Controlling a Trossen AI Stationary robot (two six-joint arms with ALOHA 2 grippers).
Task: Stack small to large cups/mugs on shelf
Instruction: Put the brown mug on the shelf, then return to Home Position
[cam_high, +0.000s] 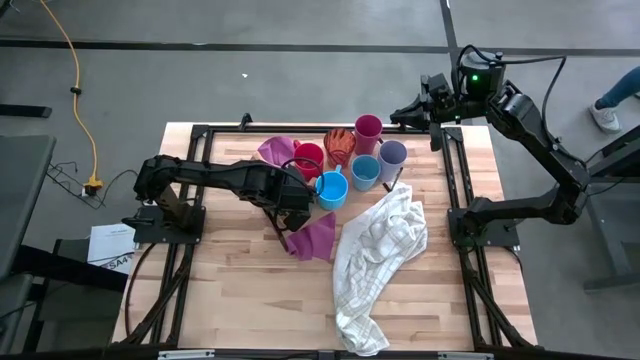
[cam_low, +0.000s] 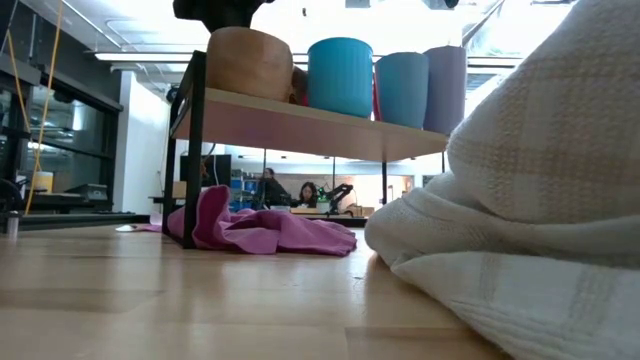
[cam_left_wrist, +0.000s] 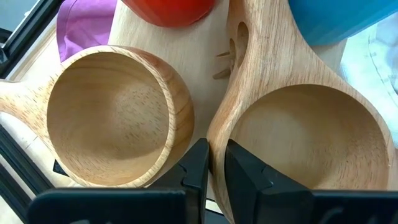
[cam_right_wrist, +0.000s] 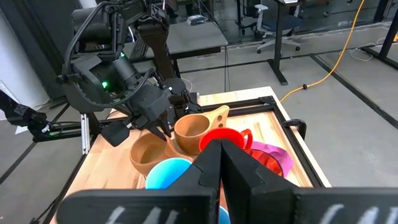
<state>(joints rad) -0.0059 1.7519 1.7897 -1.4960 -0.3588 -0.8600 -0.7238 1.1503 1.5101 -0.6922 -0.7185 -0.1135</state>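
We log left jaws (cam_left_wrist: 211, 167) narrowed on rim of wood mug (cam_left_wrist: 311, 146), one finger inside, one outside; pinch suits thin wall. Second wood mug (cam_left_wrist: 115, 115) just beside jaws, handles splayed apart. Red mug (cam_left_wrist: 168, 9) and blue cup (cam_left_wrist: 329, 18) beyond jaws, all on shelf (cam_left_wrist: 193, 68). Wood grain matte, bowls rounded; plastic cups smooth, glossy. Towel (cam_high: 375, 255) crumpled, soft, on tabletop (cam_high: 230, 300). Right jaws (cam_high: 398, 115) parked beyond shelf, away from cups; we judge them closed, empty. Nesting not yet begun.
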